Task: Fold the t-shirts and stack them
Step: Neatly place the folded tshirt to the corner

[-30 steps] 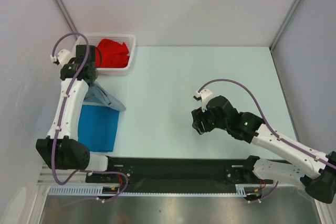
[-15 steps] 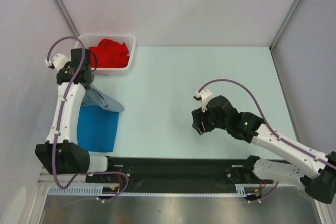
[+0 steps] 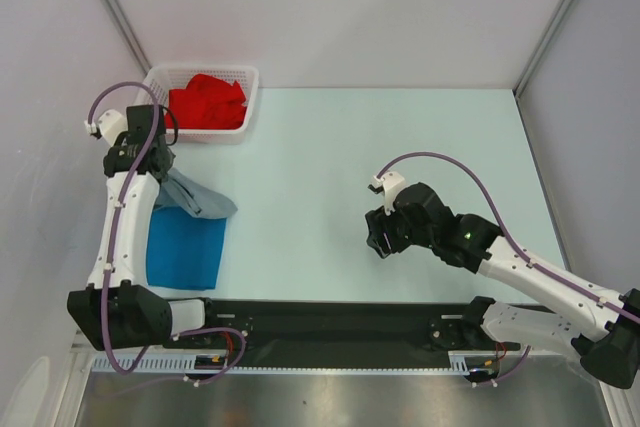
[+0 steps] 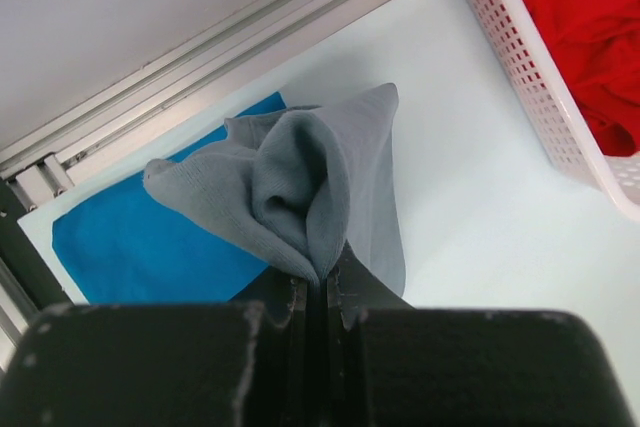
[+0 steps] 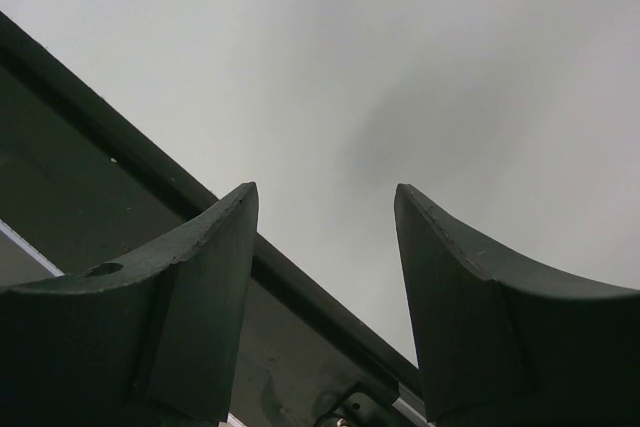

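A slate grey t-shirt (image 4: pixel 310 177) hangs bunched from my left gripper (image 4: pixel 322 282), which is shut on a fold of it. In the top view the left gripper (image 3: pixel 157 163) is at the table's left edge, and the grey t-shirt (image 3: pixel 197 198) trails across the top of a folded bright blue t-shirt (image 3: pixel 186 249) lying flat. A crumpled red t-shirt (image 3: pixel 206 102) lies in the white mesh basket (image 3: pixel 251 99). My right gripper (image 3: pixel 380 238) hovers over the middle of the table, open with nothing between its fingers (image 5: pixel 205 277).
The basket (image 4: pixel 530 77) stands at the back left corner, close to the left arm. Grey walls and metal frame rails enclose the table. A black strip (image 3: pixel 330 322) runs along the near edge by the arm bases.
My left gripper has moved left and toward the near side, away from the basket, pulling the grey t-shirt with it over the blue one. The right arm has not moved.
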`<state>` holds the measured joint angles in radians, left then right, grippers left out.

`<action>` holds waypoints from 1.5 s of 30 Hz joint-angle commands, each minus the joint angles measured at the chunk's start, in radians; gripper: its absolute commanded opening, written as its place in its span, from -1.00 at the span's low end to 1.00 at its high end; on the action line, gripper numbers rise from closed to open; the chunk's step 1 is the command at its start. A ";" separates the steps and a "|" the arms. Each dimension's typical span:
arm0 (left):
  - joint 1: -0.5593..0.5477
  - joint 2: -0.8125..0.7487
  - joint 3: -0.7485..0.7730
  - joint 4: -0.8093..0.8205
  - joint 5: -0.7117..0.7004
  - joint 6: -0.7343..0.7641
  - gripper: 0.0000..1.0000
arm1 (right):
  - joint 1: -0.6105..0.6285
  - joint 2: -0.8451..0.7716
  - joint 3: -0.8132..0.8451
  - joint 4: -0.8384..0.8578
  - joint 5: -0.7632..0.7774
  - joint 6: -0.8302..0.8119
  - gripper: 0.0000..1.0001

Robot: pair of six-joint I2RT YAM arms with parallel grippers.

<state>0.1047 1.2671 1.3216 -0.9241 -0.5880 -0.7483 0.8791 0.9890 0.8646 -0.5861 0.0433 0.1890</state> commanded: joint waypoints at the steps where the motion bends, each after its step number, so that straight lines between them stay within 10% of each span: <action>1: 0.018 -0.052 0.007 0.102 0.034 0.101 -0.99 | -0.006 -0.012 0.002 0.019 -0.010 -0.013 0.24; 25: 0.199 -0.285 -0.283 0.093 0.067 0.145 -0.99 | -0.017 -0.001 -0.016 0.028 -0.061 -0.026 0.24; 45: 0.359 -0.331 -0.524 -0.051 0.015 -0.136 -0.77 | -0.009 0.020 -0.026 0.042 -0.131 -0.068 0.24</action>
<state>0.4377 0.9356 0.7971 -0.9455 -0.5037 -0.8101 0.8661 1.0134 0.8433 -0.5812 -0.0700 0.1337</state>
